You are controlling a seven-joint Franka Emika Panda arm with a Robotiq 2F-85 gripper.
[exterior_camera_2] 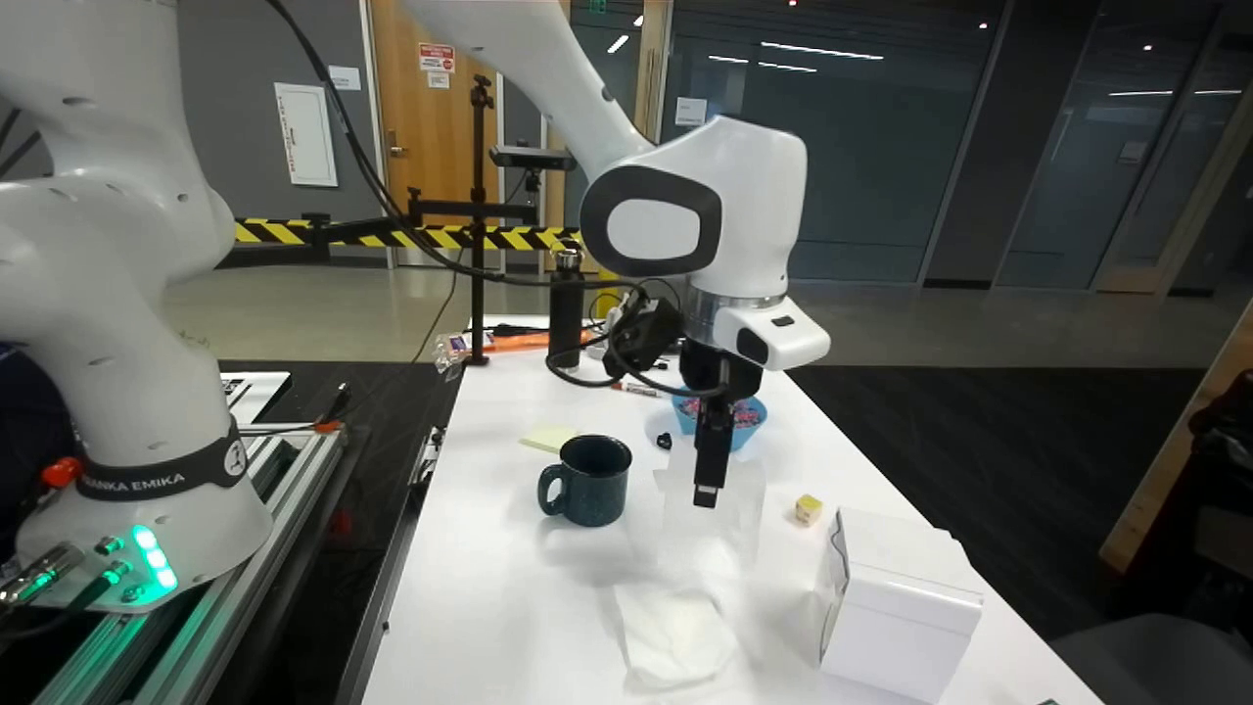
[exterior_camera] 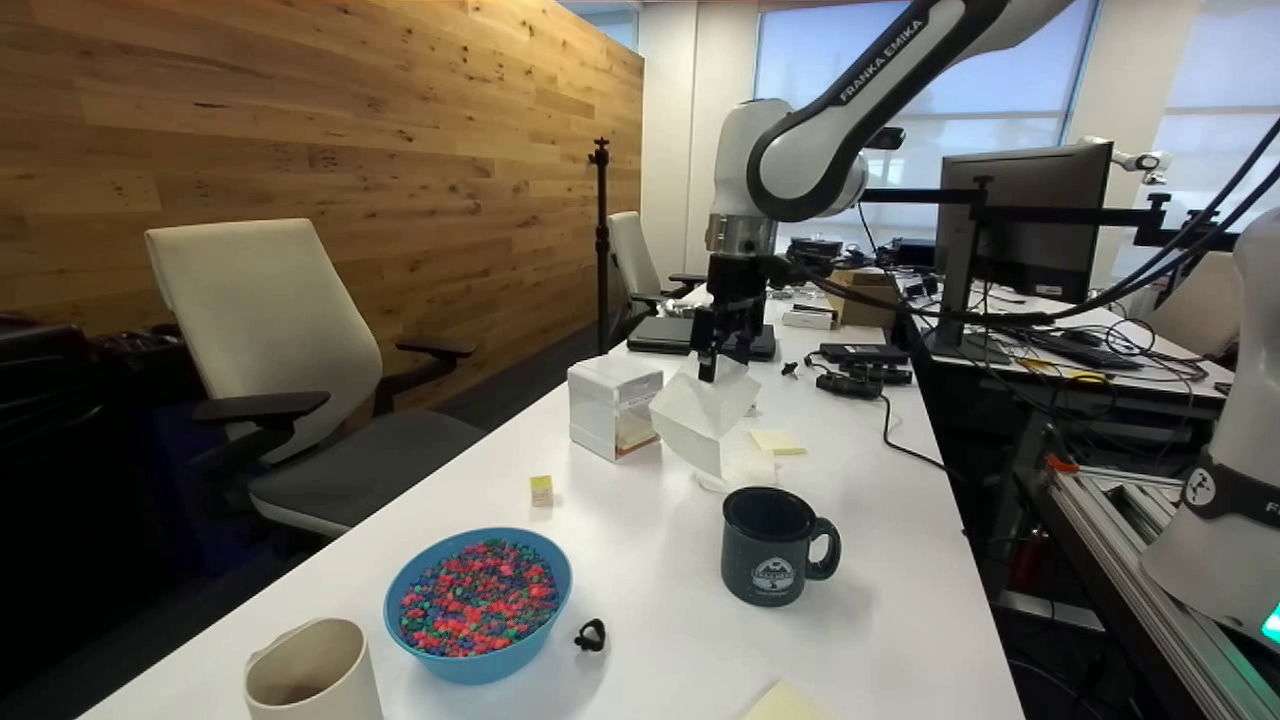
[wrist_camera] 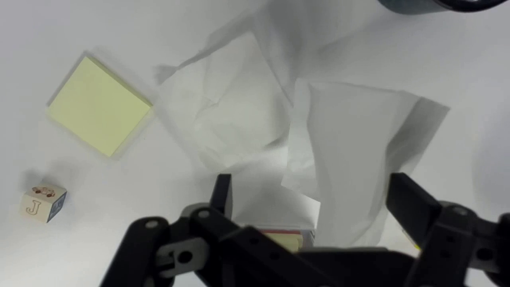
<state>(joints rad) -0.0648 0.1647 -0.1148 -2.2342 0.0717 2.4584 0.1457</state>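
claw point(wrist_camera: 308, 183) nearest, jaws wide apart, gripping nothing; white tissue point(wrist_camera: 350, 159) aloft between them. probable step: release; next calls for lifting clear.

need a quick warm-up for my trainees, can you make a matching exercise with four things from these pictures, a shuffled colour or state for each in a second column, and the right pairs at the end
Column one
1. pincer
2. tissues
3. emblem-printed mug
4. bowl

Column two
A. white, with folds
B. dark, standing upright
C. light blue
D. jaws spread apart

Right pairs: 1-D, 2-A, 3-B, 4-C
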